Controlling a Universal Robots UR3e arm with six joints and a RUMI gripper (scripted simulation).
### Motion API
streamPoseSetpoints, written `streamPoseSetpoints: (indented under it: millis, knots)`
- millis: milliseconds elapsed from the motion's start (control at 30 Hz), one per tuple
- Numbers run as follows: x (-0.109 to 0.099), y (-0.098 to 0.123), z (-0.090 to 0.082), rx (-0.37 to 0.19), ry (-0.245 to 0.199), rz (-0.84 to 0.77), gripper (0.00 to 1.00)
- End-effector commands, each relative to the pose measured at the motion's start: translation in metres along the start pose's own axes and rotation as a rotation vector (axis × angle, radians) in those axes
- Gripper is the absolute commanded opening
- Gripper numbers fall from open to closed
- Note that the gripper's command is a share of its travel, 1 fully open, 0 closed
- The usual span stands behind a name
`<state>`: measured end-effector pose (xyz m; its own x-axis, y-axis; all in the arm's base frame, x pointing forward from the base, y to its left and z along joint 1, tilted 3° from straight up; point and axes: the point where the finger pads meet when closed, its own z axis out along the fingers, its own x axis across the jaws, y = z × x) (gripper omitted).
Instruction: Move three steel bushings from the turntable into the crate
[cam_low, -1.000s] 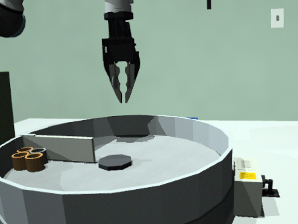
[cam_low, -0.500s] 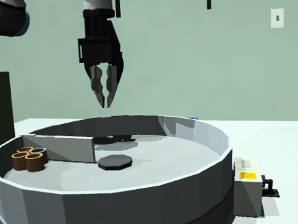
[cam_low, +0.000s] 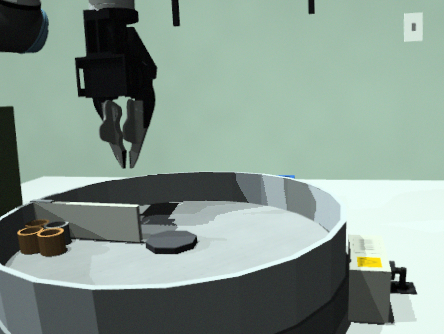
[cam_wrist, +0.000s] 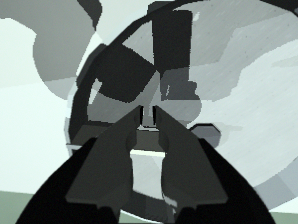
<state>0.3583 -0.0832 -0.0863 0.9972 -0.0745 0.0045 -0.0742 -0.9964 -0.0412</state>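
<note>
While it hangs above the turntable (cam_low: 320, 240), the tool (cam_low: 127, 161) is nearly closed, gripping nothing.

White table (cam_low: 415, 200) under turntable (cam_low: 210, 295), grey box (cam_low: 369, 280)

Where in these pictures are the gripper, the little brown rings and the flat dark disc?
gripper (cam_low: 127, 165): exterior view, between its nearly closed fingertips.
brown rings (cam_low: 51, 241): exterior view, side of the front ring.
dark disc (cam_low: 171, 241): exterior view, its flat top.
</note>
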Motion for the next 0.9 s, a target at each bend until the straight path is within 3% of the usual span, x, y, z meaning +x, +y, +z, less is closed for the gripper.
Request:
streamPoseSetpoints:
  millis: [0,867]
  knots:
    - [-0.013,0.03,0.0,0.0,0.014,0.013,0.06]
    - [-0.041,0.091,0.001,-0.001,0.013,0.081,0.06]
